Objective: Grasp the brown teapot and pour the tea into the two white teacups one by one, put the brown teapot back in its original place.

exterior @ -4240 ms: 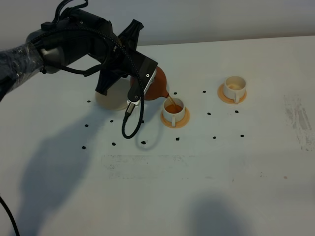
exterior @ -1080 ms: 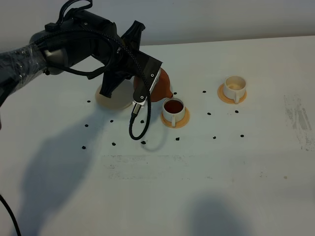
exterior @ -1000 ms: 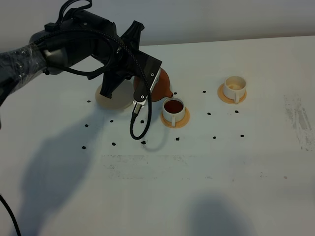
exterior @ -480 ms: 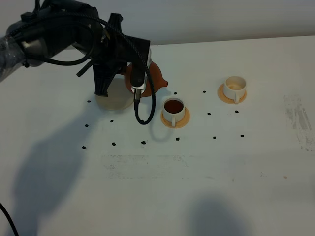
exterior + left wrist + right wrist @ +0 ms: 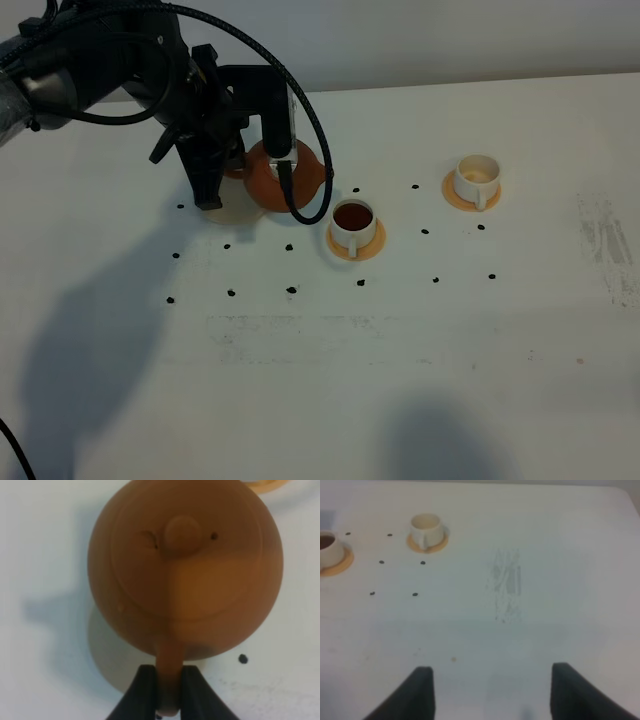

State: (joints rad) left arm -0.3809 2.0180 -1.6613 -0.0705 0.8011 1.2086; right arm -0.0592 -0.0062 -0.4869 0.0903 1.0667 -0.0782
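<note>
Item: brown teapot [image 5: 285, 180], squat clay body with knobbed lid, held roughly level above the bench [image 5: 400, 380], between the cream saucer [image 5: 222, 207] and the near teacup [image 5: 352, 222], overlapping the saucer's edge in the left wrist view. Holder: left end effector [image 5: 167, 687], clamped tight on the loop handle, one dark finger on either side of it. Right end effector [image 5: 492, 695]: fingers spread wide, holding nothing, well apart from the crockery. Near teacup: on its orange coaster [image 5: 372, 245], holding dark tea [image 5: 351, 215]. Far teacup [image 5: 476, 180]: on its own coaster, pale inside, apparently unfilled. Handling, by judgement: fired clay, rigid and brittle, so chips on a hard set-down; the weight shifts as the liquid moves; the lid sits loose and could slide on a steep tilt; the smooth, narrow handle is the proper hold but lets the pot swing in a pinch grip, so slow wrist turns are advisable. Changes against the earlier views: about four seconds back the pot was tipped with a stream falling into the near teacup; one second back it stayed tilted beside the already dark cup; now it is righted and drawn away toward the saucer. Far teacup unmoved.
</note>
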